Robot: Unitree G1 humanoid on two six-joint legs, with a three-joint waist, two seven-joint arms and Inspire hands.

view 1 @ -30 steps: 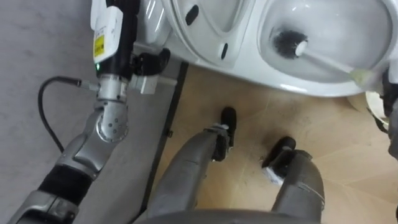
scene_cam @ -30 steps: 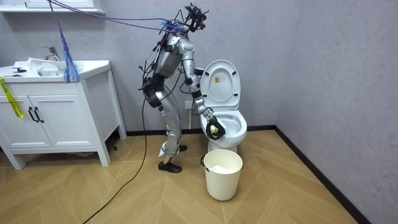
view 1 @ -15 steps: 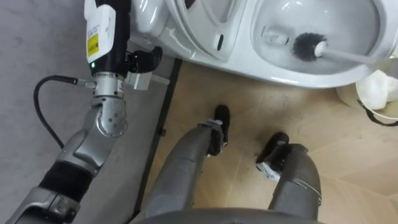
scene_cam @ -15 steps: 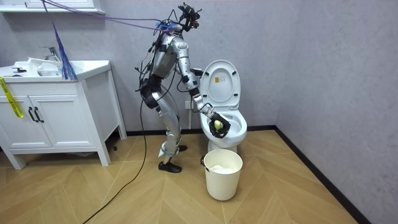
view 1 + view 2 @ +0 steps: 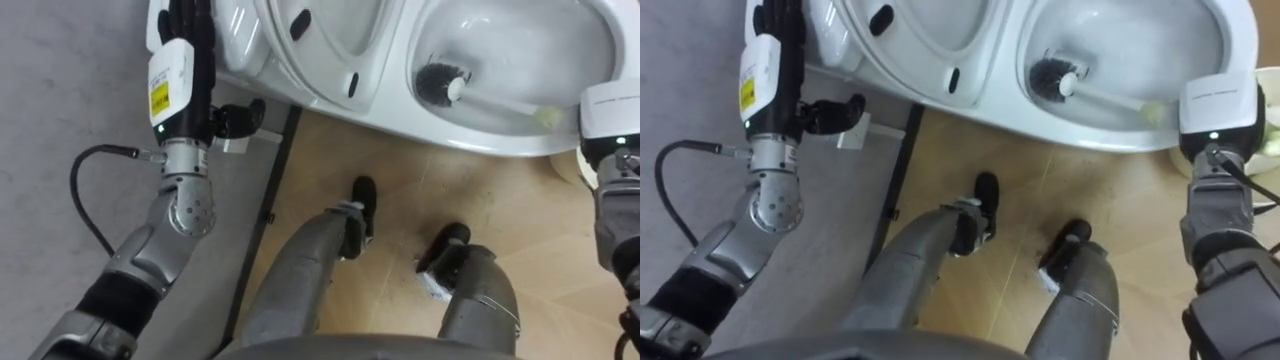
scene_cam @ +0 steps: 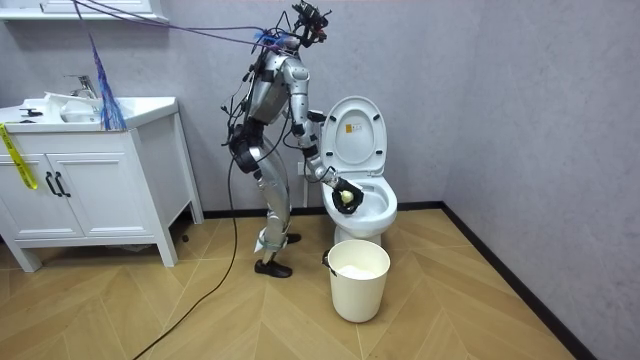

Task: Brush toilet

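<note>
Scrubbing is judged under way: the brush head (image 5: 440, 83) is seen inside the toilet bowl (image 5: 500, 148), upper centre, its handle (image 5: 500, 101) gripped by the right hand (image 6: 345, 198). More passes are judged needed. Strokes are confined by the bowl's rim. The left hand (image 5: 188, 20), upper left, holds nothing.

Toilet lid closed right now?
No, the lid stands raised behind the open bowl, with the brush head down inside it.
</note>
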